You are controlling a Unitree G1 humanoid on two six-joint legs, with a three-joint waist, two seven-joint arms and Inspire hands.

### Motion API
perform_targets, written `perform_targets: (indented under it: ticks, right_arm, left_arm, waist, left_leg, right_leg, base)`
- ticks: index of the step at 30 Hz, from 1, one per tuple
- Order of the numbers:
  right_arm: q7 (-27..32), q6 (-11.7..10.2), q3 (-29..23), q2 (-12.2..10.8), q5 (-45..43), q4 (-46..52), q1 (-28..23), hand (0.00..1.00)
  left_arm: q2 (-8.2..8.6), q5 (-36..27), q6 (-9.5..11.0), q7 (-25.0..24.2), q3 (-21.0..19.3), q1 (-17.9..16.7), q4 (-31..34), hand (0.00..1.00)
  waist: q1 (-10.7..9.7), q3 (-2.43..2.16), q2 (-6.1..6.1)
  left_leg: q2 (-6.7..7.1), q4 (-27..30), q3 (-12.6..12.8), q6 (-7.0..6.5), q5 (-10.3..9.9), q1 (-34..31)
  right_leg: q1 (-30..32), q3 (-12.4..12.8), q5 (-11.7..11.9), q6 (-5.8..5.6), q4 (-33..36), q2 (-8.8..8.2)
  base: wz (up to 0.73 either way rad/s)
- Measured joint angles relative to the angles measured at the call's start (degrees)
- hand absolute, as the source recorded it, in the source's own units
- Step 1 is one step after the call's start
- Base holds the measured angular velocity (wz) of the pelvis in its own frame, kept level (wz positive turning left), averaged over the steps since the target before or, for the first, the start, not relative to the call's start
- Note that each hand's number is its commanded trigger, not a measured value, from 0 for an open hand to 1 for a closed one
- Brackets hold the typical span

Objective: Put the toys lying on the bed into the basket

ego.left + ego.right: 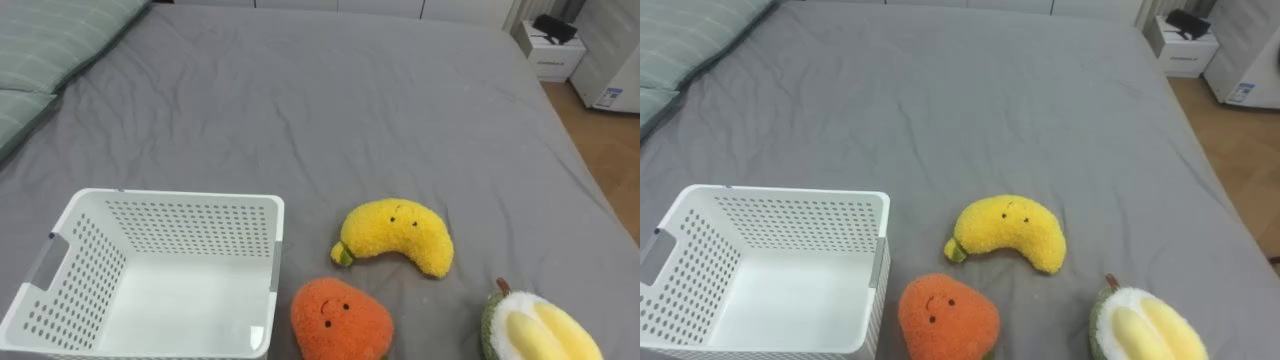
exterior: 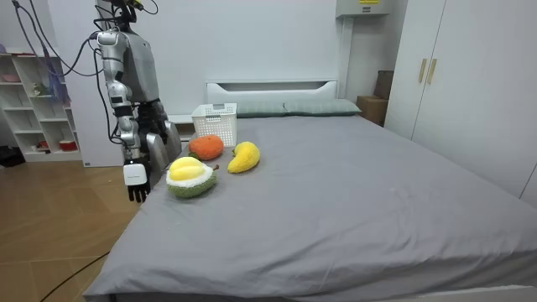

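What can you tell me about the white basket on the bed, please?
The white basket looks like rigid plastic, rectangular, with perforated walls and a handle slot in its left end. It stands upright and empty on the grey bed. The orange plush toy lies close by its right near corner; contact is unclear.

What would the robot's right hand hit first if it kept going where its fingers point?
Probably the floor: the right hand hangs beside the bed, fingers pointing down, and nothing shows below it, though depth is unclear.
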State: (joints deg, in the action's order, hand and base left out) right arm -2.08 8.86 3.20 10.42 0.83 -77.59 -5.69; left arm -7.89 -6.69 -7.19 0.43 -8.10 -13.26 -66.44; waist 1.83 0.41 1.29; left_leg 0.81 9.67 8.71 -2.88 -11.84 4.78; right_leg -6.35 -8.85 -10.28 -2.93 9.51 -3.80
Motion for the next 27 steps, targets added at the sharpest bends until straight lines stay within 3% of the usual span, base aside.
perform_targets:
  ticks: [8, 18, 23, 25, 27]
  right_arm:
    - [-0.62, 1.25, 0.63, -0.11, -1.12, -0.06, 0.11, 0.00]
    - [-1.81, 3.91, -1.61, -0.02, 1.49, -1.84, -0.73, 0.00]
    - [0.56, 4.81, -12.38, 0.24, 6.85, -2.60, -2.04, 0.00]
    - [2.52, 4.80, -19.45, 1.94, 11.50, -2.39, -2.29, 0.00]
    - [5.13, 4.79, -22.82, 3.27, 13.41, -1.51, -2.46, 0.00]
  left_arm:
    - [-0.27, -0.12, -0.10, -0.01, 0.73, 0.02, 0.10, 0.00]
    - [-0.90, 0.09, -3.41, -1.04, 0.28, 0.18, -0.46, 0.00]
    - [-0.90, 0.13, -4.48, -1.17, -4.54, -0.93, 0.36, 0.00]
    - [-1.15, 0.06, -4.49, -1.08, -7.83, -1.68, 0.88, 0.00]
    - [-2.09, -0.06, -4.47, -1.04, -8.02, -1.72, 1.13, 0.00]
  waist:
    - [0.11, 0.00, 0.08]
    - [-0.15, 0.20, 0.49]
    - [-1.54, 0.19, 1.31]
    - [-2.44, 0.19, 1.63]
    - [-3.22, 0.18, 1.88]
  left_leg:
    - [0.00, 0.03, -0.04, 0.00, 0.00, 0.05]
    - [0.01, -0.18, 0.01, 0.00, 0.00, 0.50]
    - [-0.04, -0.19, 0.14, 0.03, -0.03, 1.10]
    - [-0.05, -0.34, 0.31, 0.03, -0.03, 1.73]
    - [-0.09, -0.26, 0.53, 0.03, -0.02, 1.83]
  right_leg:
    - [-0.04, -0.05, 0.00, 0.00, 0.03, -0.01]
    - [0.09, 0.20, -0.06, 0.02, 0.04, 0.04]
    - [-0.57, 0.08, -0.15, 0.01, -0.07, 0.01]
    - [-0.96, 0.37, -0.16, 0.02, 0.06, 0.04]
    - [-0.85, 0.87, -0.23, 0.06, 0.08, 0.07]
  base:
    - [0.00]
    - [0.00]
    - [0.00]
    - [-0.05]
    - [-0.09]
